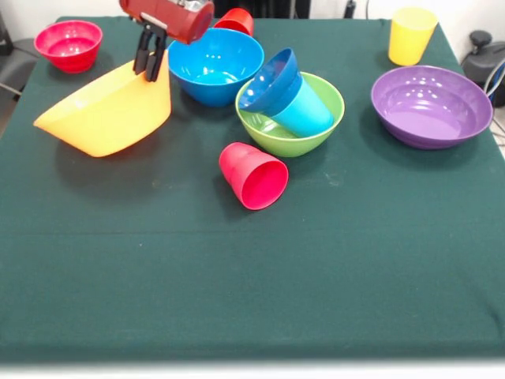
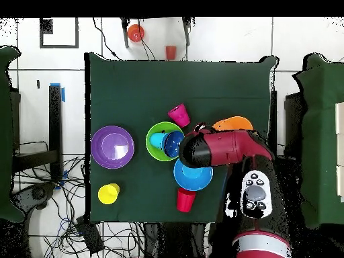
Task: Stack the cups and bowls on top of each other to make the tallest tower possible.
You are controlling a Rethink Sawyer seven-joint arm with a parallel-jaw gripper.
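My gripper (image 1: 149, 67) is shut on the far rim of the huge orange-yellow bowl (image 1: 106, 110), which hangs tilted at the left; in the overhead view only the bowl's edge (image 2: 233, 123) shows past the arm. The green bowl (image 1: 316, 138) (image 2: 152, 149) holds the light blue cup (image 1: 308, 110) on its side with the small dark blue bowl (image 1: 270, 81) against it. A blue bowl (image 1: 215, 65) (image 2: 193, 176) stands behind. One red cup (image 1: 254, 175) (image 2: 179, 114) lies on its side; another (image 1: 235, 21) (image 2: 185, 199) lies at the back.
A small red bowl (image 1: 69, 45) sits at the far left corner. The wide purple bowl (image 1: 431, 105) (image 2: 113, 146) and an upright yellow cup (image 1: 411, 35) (image 2: 108, 193) are at the right. The table's front half is bare green cloth (image 1: 252, 276).
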